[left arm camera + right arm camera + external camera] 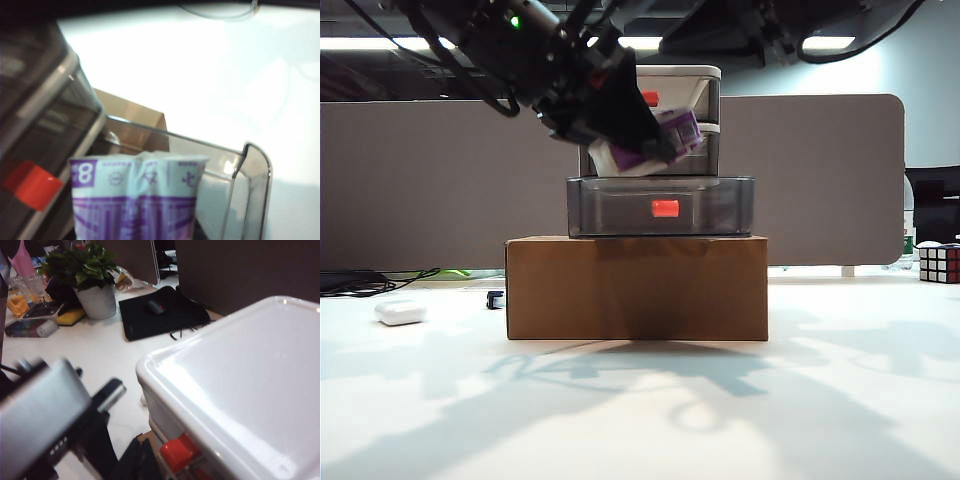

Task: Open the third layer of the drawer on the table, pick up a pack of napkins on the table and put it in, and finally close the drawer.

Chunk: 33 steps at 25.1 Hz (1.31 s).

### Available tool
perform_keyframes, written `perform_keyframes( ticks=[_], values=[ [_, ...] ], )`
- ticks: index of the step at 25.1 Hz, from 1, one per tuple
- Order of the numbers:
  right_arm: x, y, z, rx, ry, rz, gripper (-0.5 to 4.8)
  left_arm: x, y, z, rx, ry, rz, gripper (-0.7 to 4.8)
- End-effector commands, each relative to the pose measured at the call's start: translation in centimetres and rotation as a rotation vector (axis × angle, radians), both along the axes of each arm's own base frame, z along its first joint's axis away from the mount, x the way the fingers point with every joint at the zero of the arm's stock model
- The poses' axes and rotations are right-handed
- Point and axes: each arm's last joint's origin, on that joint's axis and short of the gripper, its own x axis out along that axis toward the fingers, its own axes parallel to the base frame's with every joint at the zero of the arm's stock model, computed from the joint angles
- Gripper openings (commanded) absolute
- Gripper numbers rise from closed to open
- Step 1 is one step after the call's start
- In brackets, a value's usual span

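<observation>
Napkins, a small soft pack in a purple and white wrapper (655, 143), sit clamped between the jaws of my left claw (638, 140), hanging just above the open third layer (660, 207), the lowest smoky translucent tray with a red-orange handle, which I judge is pulled out to receive them. In the left wrist view the pack (137, 197) fills the space ahead of the claw, with the tray's clear rim (250, 165) just beyond and below it. My left arm reaches down at a slant across the front of the light grey three-tier drawer unit (705, 90), which stands on a brown cardboard box (636, 288). My right claw is shut and empty; its camera hovers beside the unit's white top (240, 370).
</observation>
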Motion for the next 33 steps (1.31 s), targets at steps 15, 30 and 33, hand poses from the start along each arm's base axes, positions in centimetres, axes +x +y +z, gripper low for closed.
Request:
perform_keyframes(
  ticks=[15,30,33],
  values=[
    [-0.2,-0.3,0.8,0.011,-0.023,-0.020,-0.06,-0.6,-0.3,-0.1,0.028,0.067,-0.005,3.09],
    [-0.2,-0.3,0.8,0.014,-0.031,-0.020,-0.06,-5.5,3.0,0.6,0.125,0.384,-0.133,-0.06],
    [-0.2,-0.3,0.8,0.013,-0.029,-0.021,-0.06,-4.4,2.2,-0.7,0.136,0.387,-0.124,-0.06]
  ],
)
